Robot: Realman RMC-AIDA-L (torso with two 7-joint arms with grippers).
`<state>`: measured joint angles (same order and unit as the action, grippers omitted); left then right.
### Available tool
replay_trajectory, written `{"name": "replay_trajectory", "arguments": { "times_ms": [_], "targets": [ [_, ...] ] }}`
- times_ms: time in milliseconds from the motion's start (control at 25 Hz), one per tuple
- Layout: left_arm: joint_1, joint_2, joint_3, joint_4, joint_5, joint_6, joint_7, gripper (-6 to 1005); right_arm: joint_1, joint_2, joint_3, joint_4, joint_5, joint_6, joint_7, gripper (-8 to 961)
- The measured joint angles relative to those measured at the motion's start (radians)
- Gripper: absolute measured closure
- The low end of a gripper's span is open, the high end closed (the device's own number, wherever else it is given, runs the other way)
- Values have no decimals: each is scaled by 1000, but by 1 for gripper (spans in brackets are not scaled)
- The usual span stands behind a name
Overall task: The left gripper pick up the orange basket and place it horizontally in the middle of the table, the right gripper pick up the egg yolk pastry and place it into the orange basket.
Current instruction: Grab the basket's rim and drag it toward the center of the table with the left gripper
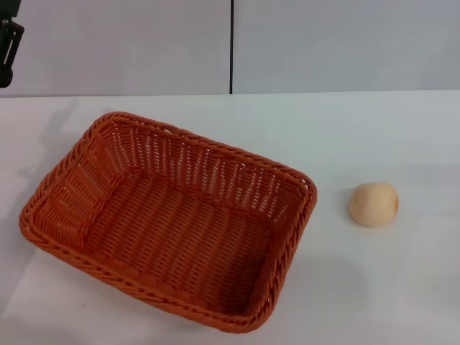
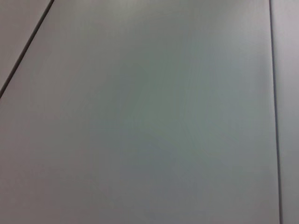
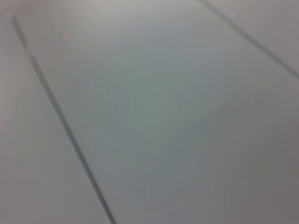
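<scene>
Orange basket [image 1: 169, 219] lies skewed on the table [image 1: 374, 287], near-right of the left gripper [image 1: 8, 50]; its finger state unclear.

Orange basket [image 1: 172, 223] open on top, bare table [image 1: 374, 136] gap before egg yolk pastry [image 1: 373, 204]

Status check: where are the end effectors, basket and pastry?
Left end effector high at far left, idle; right out of view. Orange basket skewed, empty. Pastry on table, right of it. Nothing blocking.
</scene>
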<state>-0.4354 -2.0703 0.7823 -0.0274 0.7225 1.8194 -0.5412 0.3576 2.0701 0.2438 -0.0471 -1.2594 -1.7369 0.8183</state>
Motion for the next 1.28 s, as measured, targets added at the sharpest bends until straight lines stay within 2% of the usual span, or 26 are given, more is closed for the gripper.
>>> {"name": "replay_trajectory", "arguments": {
  "times_ms": [320,600,760,880,1080,1280],
  "targets": [
    [-2,1,0,3,0,-62,2,298,14,1,169,-15,0,-91,185,209],
    [6,1,-9,3,-7,-138,-11,305,4,-3,180,-21,-1,-173,306,208],
    [-7,4,-9,10,-9,-152,-25,310,6,-7,178,-17,-7,-161,333,208],
    [-8,3,-9,13,-9,-152,-26,313,11,-7,178,-21,-8,-155,321,208],
    [-8,3,-9,15,-9,-147,-35,319,21,-2,192,-28,-3,-35,170,208],
    [6,2,-9,21,-8,-144,-36,324,6,0,223,-55,-6,19,102,208]
  ]
}}
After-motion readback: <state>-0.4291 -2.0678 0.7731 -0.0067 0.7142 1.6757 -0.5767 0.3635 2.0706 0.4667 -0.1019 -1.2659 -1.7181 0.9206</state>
